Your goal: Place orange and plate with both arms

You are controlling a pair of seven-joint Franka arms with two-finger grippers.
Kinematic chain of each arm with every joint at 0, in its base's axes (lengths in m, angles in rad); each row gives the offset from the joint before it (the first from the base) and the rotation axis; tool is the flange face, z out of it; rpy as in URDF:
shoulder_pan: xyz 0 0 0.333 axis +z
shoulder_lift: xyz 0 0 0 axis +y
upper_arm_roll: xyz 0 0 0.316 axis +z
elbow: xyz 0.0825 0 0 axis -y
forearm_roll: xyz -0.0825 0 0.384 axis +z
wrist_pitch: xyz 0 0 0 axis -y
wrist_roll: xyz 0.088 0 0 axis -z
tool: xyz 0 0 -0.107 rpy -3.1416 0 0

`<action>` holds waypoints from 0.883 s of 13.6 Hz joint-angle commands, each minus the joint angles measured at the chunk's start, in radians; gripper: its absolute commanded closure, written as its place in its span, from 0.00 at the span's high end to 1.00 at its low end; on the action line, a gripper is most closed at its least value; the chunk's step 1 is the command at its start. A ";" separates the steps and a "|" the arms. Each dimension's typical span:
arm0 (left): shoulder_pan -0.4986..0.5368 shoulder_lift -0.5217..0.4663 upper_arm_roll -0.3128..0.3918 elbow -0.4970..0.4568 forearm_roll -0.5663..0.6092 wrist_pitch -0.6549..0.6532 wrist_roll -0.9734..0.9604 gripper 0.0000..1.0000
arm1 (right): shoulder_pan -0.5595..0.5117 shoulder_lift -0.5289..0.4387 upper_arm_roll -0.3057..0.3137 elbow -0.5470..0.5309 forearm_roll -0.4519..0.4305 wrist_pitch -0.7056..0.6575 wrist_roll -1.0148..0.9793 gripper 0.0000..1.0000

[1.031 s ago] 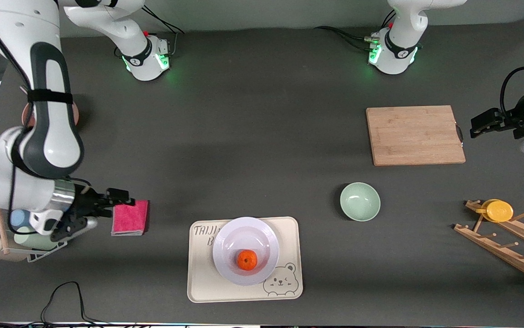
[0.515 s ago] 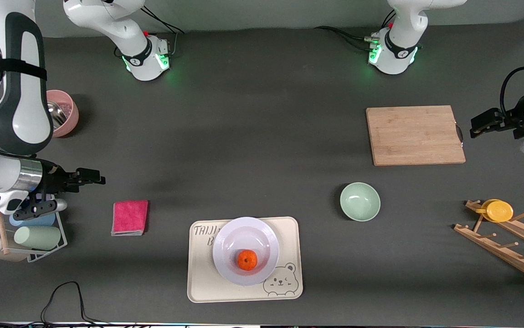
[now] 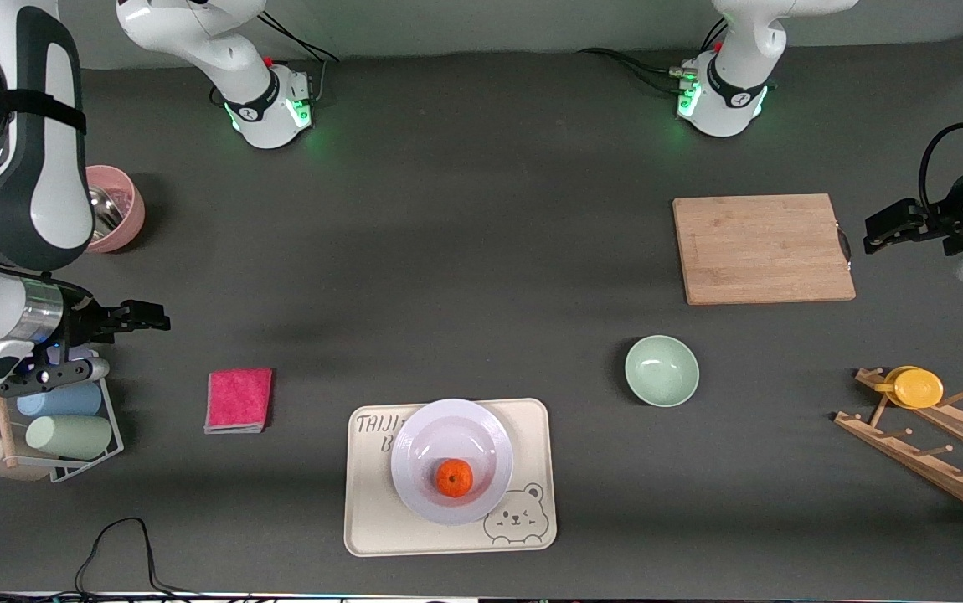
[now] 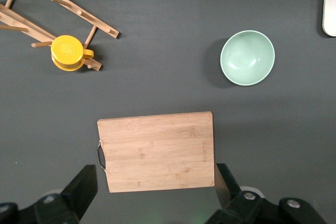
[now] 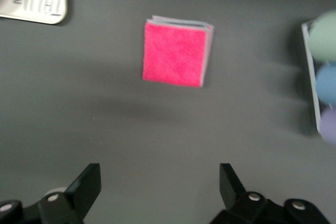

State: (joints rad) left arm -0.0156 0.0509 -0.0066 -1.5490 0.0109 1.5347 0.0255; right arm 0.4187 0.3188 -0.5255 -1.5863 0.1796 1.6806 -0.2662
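The orange [image 3: 454, 478] lies in the pale lavender-white plate [image 3: 417, 444]. The plate rests on the cream bear tray [image 3: 373, 519] near the front camera's edge of the table. My right gripper [image 3: 151, 318] is open and empty in the air at the right arm's end of the table, over bare table beside the cup rack. In the right wrist view its fingers [image 5: 86, 184] stand wide apart. My left gripper [image 3: 879, 233] is open and empty, waiting at the left arm's end beside the wooden cutting board [image 3: 762, 249]. Neither wrist view shows the orange or the whole plate.
A pink cloth [image 3: 239, 399] lies between the cup rack [image 3: 63, 423] and the tray. A mint-green bowl [image 3: 661, 371] sits beside the tray toward the left arm's end. A wooden rack with a yellow cup [image 3: 917, 387] and a pink bowl [image 3: 113, 208] stand at the table's ends.
My right gripper has pulled back from beside the pink cloth toward the right arm's end of the table and risen. The left arm, orange and plate have not moved.
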 commanded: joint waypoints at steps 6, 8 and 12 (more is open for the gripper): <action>-0.012 -0.016 0.010 -0.011 -0.008 0.001 0.005 1.00 | 0.025 -0.095 -0.028 -0.003 -0.035 -0.047 0.133 1.00; -0.012 -0.016 0.011 -0.011 -0.008 0.002 0.005 1.00 | 0.025 -0.110 -0.027 -0.003 -0.035 -0.035 0.133 1.00; -0.012 -0.016 0.010 -0.011 -0.008 0.001 0.005 1.00 | -0.045 -0.133 0.045 -0.007 -0.038 -0.036 0.168 1.00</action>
State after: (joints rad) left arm -0.0158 0.0509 -0.0065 -1.5491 0.0109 1.5347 0.0255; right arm 0.4184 0.2204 -0.5407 -1.5811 0.1708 1.6461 -0.1358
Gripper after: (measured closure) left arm 0.000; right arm 0.000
